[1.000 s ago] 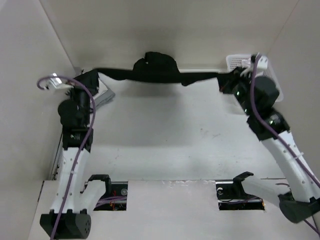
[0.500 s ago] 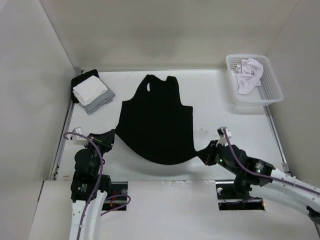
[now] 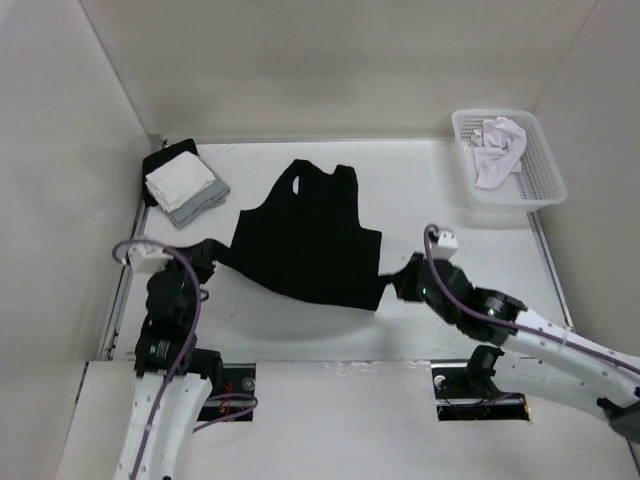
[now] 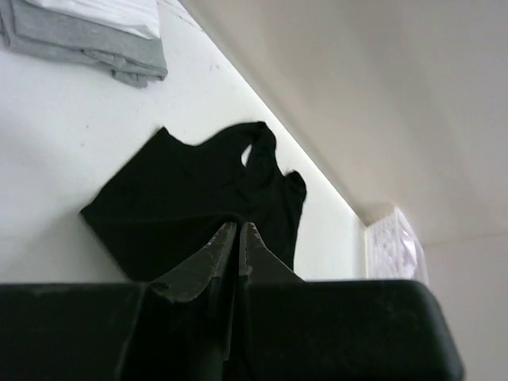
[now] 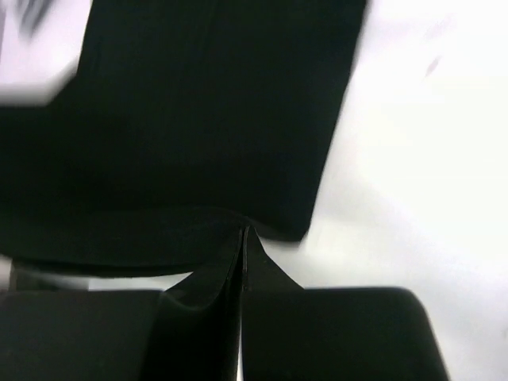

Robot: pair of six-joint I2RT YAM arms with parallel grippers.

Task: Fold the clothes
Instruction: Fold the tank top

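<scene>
Black tank top lies spread on the white worktop, roughly midway between its left and right edges, straps and scoop neck pointing to the far edge and hem towards the near edge. The strap end rests flat on the surface. The hem runs between the two arms, and a soft shadow falls on the worktop beneath it. Left gripper is at the hem's left corner, jaws closed on the black fabric; in the left wrist view its fingers are a narrow gap apart with the garment's edge pinched between the tips. Right gripper is at the hem's right corner, likewise clamped on the fabric; in the right wrist view its fingers are pressed together, no gap showing, with the hem band running across just above the tips. Stack of folded cloths, white on grey on black, sits in the far left corner, apart from the tank top. White plastic basket stands at the far right corner, holding a crumpled white garment. Both arms reach in from the near edge.
</scene>
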